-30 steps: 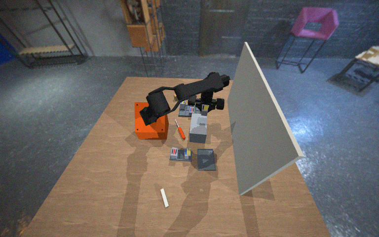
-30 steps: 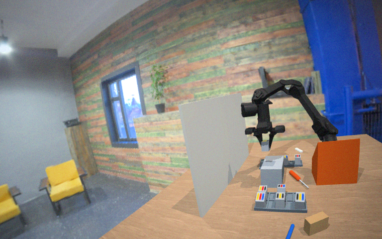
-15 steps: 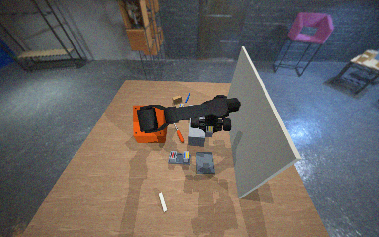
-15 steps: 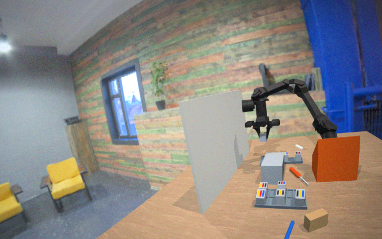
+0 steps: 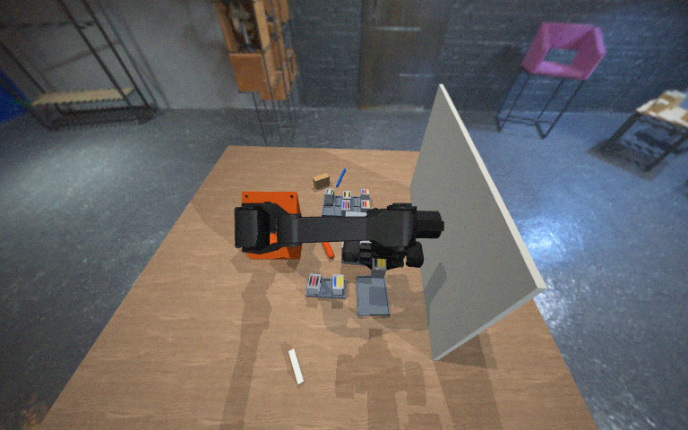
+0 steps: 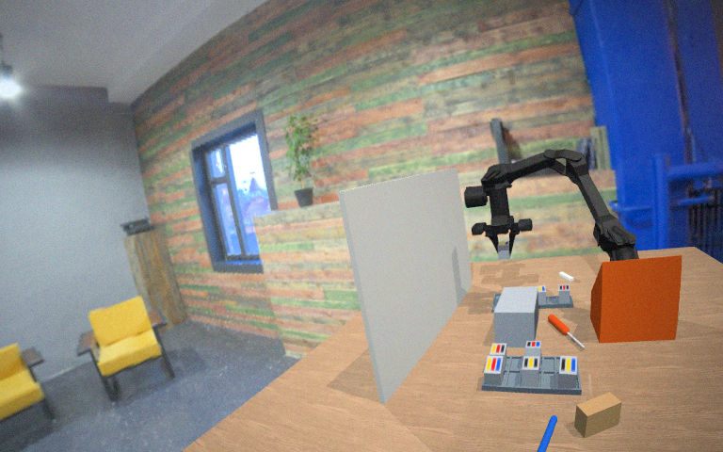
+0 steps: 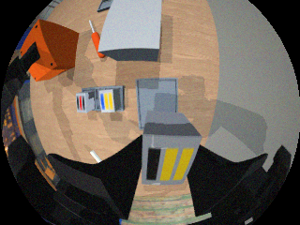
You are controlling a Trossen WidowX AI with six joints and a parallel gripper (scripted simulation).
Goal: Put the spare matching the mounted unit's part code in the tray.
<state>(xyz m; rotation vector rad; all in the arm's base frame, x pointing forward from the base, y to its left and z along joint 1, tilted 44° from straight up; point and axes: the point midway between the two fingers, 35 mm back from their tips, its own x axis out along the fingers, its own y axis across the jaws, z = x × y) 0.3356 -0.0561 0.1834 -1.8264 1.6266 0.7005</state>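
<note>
My gripper is shut on a grey unit with one black and two yellow stripes and holds it upright in the air, over or near one end of the tray. The shallow grey tray is bare apart from shadows. A rack holds several striped spares, including a yellow-red-blue one and a black-yellow-blue one. A small holder beside the tray carries a black-and-red striped unit and a blue-yellow-yellow unit. Any back code is not visible.
A tall grey panel stands beside the arm. A grey box lies between rack and tray. An orange block, a screwdriver, a tan block and a white bar are around.
</note>
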